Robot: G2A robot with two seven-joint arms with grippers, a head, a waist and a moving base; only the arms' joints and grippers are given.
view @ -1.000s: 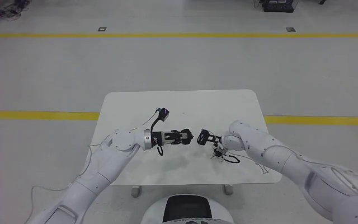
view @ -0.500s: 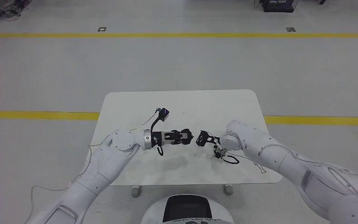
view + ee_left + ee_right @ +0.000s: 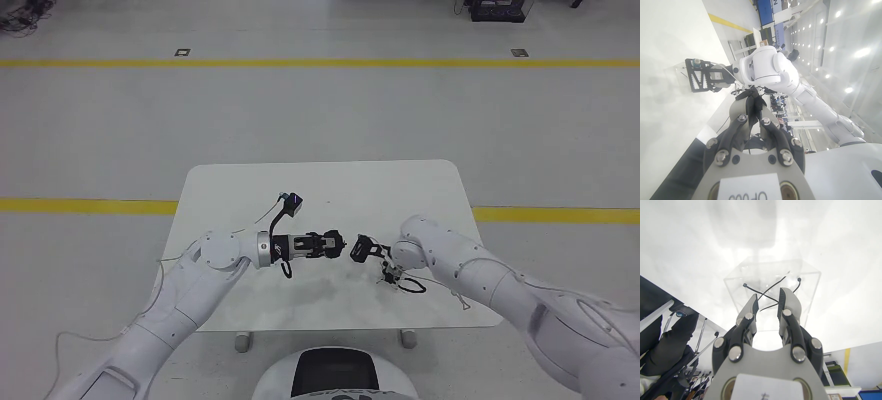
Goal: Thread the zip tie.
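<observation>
Beyond the spread right hand (image 3: pixel 768 293) lie three crossed zip ties (image 3: pixel 750 288).

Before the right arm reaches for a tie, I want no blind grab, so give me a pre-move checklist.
1. Right end effector open: ok.
2. Zip ties lying in the clear box ahead of it: ok.
3. Ties separated for a single pick: not ok, they cross.
4. Left end effector shut on a black strip: ok.
5. Whether that strip is a zip tie: cannot tell.
</observation>
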